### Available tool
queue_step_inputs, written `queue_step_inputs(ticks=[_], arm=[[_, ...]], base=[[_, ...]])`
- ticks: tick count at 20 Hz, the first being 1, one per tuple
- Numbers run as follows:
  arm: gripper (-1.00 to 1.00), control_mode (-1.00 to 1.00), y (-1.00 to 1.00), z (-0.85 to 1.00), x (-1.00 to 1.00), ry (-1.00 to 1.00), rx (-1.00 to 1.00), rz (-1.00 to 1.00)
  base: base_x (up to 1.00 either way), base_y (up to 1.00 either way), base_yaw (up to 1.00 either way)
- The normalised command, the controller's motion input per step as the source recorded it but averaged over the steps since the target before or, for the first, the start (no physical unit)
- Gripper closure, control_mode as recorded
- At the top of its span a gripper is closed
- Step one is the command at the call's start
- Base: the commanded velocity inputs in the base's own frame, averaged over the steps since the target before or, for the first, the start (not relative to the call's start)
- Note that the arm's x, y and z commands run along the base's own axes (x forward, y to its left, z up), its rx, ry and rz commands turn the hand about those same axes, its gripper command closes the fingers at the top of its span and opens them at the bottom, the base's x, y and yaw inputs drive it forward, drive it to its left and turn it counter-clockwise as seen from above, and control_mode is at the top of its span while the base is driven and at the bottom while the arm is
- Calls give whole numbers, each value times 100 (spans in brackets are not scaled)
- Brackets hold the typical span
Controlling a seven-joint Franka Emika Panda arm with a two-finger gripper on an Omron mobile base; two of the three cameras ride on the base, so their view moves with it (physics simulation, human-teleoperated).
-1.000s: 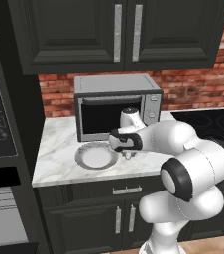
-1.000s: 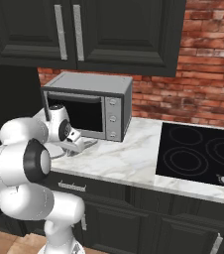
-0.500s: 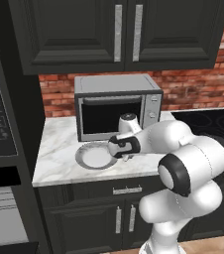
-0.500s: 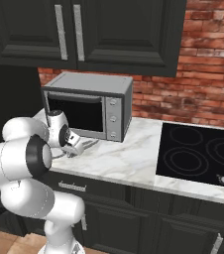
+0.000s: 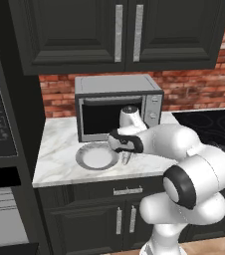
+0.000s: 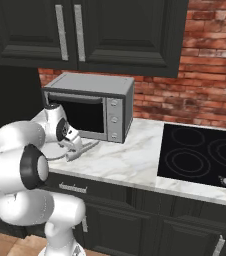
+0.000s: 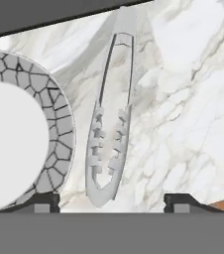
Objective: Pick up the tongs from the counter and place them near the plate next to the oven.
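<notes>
Marble top under microwave, brick wall behind.

Lowered the gripper toward the marble, spread the fingers wide, and let the tongs down flat just beside the plate.

Tongs just beside plate
</notes>
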Motion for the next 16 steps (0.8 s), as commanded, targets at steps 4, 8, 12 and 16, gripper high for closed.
queue_step_inputs(ticks=[4,8,12,16], arm=[[-100,-100,10,100,-6,0,0,-16],[-100,-100,23,100,-88,-1,3,-15],[-100,-100,6,87,-100,-12,6,-4],[-100,-100,-4,35,-100,-24,8,0]], base=[[0,0,0],[0,0,0],[0,0,0],[0,0,0]])
